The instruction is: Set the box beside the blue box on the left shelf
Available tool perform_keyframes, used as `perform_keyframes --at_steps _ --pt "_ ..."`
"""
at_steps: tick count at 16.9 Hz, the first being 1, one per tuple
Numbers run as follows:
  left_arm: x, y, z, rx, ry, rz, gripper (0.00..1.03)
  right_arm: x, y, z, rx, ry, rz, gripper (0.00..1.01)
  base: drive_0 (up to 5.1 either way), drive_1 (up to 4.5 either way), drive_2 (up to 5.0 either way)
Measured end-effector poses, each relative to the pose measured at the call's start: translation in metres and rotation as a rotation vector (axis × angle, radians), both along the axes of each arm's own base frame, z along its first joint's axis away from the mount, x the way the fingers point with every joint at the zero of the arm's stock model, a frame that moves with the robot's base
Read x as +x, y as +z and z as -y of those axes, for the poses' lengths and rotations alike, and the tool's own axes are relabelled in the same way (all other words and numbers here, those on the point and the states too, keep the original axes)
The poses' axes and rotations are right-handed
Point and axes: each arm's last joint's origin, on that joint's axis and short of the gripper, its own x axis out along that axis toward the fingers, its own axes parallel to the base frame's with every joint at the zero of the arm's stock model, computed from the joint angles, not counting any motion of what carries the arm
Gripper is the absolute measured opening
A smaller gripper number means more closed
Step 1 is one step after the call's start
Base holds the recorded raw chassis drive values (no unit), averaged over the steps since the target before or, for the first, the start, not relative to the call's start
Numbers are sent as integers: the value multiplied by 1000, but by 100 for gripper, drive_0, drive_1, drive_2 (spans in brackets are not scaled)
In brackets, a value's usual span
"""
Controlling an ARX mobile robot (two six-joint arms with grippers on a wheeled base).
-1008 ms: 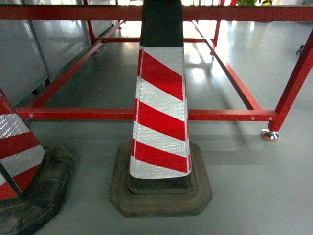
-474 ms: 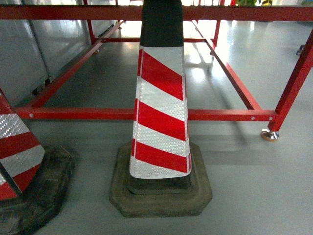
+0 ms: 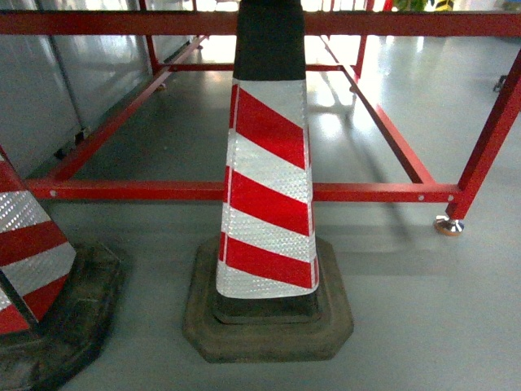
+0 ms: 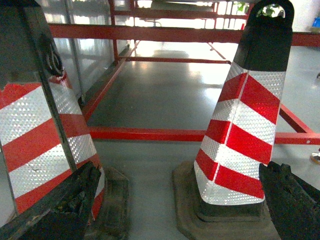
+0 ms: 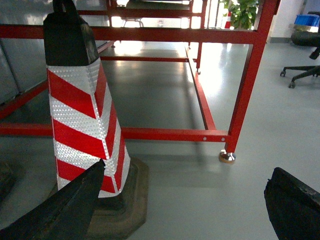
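Observation:
The box, the blue box and the left shelf are out of view in every frame. My left gripper [image 4: 180, 175] is open, its two black fingers [image 4: 60, 205] spread wide at the bottom corners of the left wrist view with only floor and cone bases between them. My right gripper [image 5: 187, 172] is open too, with bare grey floor between its black fingers [image 5: 295, 205]. Neither gripper shows in the head view.
A red-and-white striped traffic cone [image 3: 269, 187] on a dark rubber base stands straight ahead and close. A second cone [image 3: 32, 269] is at the lower left. Behind them runs a red tubular frame [image 3: 366, 192] with a metal foot [image 3: 448, 225]. An office chair [image 5: 305, 55] stands far right.
The scene has shifted down by a few pixels in the head view. Nothing else differs.

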Motion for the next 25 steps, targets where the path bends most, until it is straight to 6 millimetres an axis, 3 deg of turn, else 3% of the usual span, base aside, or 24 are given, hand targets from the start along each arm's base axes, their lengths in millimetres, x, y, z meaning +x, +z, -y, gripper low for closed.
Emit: perform_keyframes --at_steps 25 --pt "0 0 0 11 0 3 98 0 0 0 0 0 4 98 0 0 0"
